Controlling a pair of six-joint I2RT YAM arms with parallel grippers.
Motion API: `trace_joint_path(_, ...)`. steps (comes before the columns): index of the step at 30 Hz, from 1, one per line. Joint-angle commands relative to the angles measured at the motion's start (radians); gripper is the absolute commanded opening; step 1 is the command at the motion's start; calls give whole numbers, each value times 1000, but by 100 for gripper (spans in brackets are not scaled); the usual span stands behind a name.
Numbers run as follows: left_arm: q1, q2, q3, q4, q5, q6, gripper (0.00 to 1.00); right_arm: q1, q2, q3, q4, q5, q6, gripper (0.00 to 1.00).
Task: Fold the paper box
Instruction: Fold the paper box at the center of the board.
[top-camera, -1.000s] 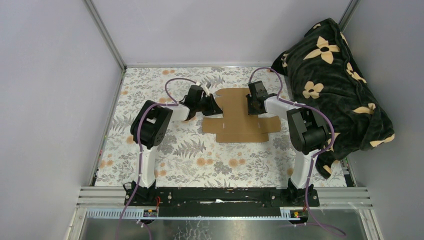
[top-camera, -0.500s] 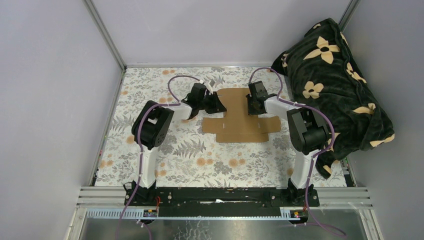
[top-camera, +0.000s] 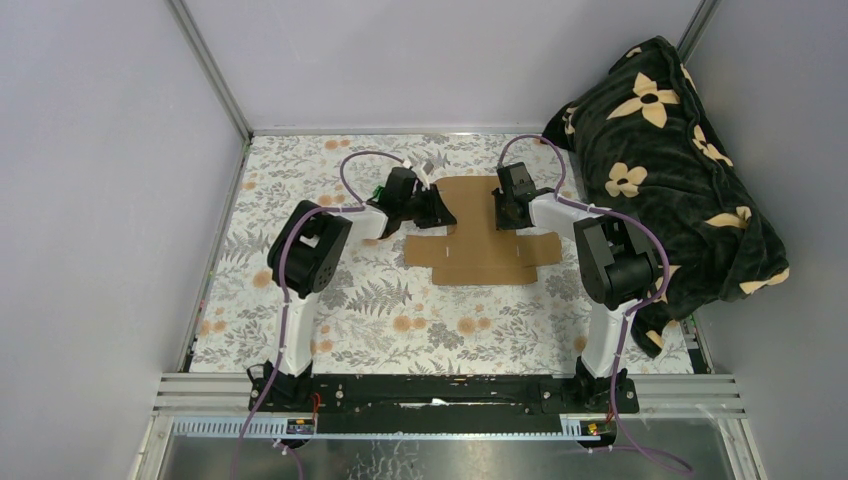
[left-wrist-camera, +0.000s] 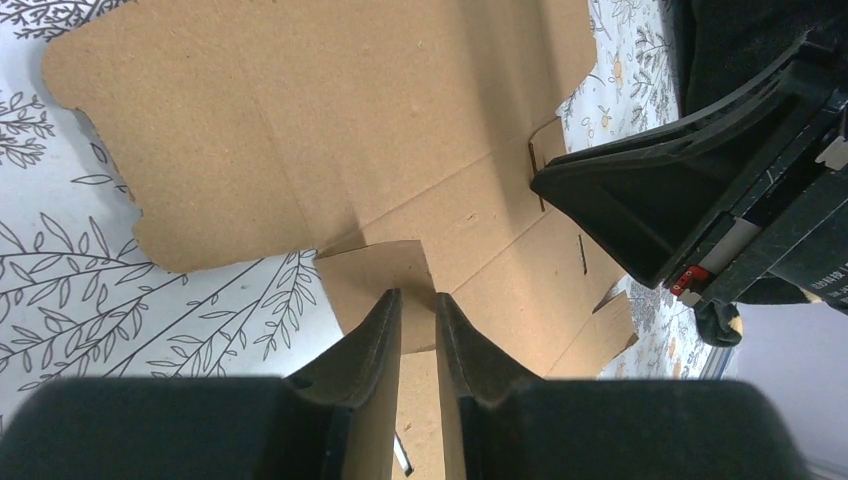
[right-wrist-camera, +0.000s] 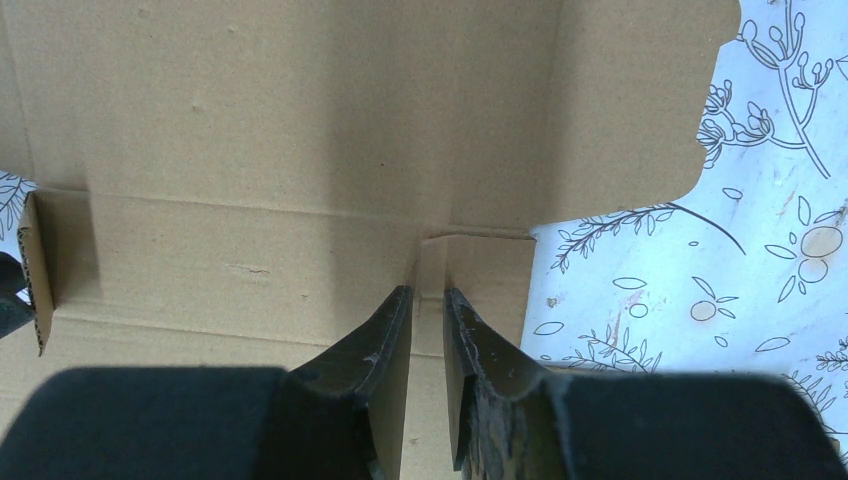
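The paper box (top-camera: 478, 238) is a flat brown die-cut cardboard sheet lying on the floral table, between my two arms. My left gripper (top-camera: 437, 214) is at the sheet's left edge. In the left wrist view its jaws (left-wrist-camera: 418, 296) stand almost together, tips over a small side flap (left-wrist-camera: 375, 268) that stands up steeply. My right gripper (top-camera: 504, 218) is at the sheet's right side. In the right wrist view its jaws (right-wrist-camera: 428, 293) are likewise almost together over a small flap (right-wrist-camera: 485, 270) by a crease. Neither gripper holds the cardboard.
A dark blanket with cream flowers (top-camera: 670, 170) is heaped at the back right, close to the right arm. Grey walls enclose the floral table (top-camera: 380, 300) on the left, back and right. The right gripper's body (left-wrist-camera: 700, 190) shows in the left wrist view.
My left gripper has moved right and slightly back, onto the sheet's left edge. The right gripper and the sheet have not moved.
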Motion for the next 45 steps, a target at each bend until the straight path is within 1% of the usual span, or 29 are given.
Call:
trace_joint_path(1, -14, 34, 29, -15, -21, 18, 25, 27, 99, -73, -155, -151, 33, 25)
trace_joint_path(3, -19, 43, 48, -35, -26, 28, 27, 26, 99, -75, -156, -151, 33, 25)
trace_joint_path(5, -25, 53, 68, -70, -45, 43, 31, 27, 100, -74, -155, -153, 32, 25)
trace_joint_path(8, -34, 56, 88, -120, -78, 64, 33, 27, 98, -76, -156, -153, 33, 25)
trace_joint_path(17, -44, 70, 153, -279, -185, 120, 33, 27, 93, -83, -150, -153, 35, 25)
trace_joint_path(18, -47, 75, 165, -315, -200, 128, 33, 27, 91, -83, -150, -153, 35, 25)
trace_joint_path(23, -73, 95, 232, -442, -307, 172, 32, 27, 87, -88, -146, -152, 35, 25)
trace_joint_path(26, -89, 105, 257, -491, -364, 194, 32, 27, 86, -90, -146, -153, 36, 25)
trace_joint_path(37, -141, 118, 281, -570, -473, 232, 32, 27, 78, -100, -139, -152, 40, 25)
trace_joint_path(40, -158, 121, 289, -595, -535, 246, 32, 27, 77, -101, -138, -154, 40, 25)
trace_joint_path(45, -177, 119, 291, -622, -585, 258, 33, 27, 74, -106, -136, -153, 40, 26)
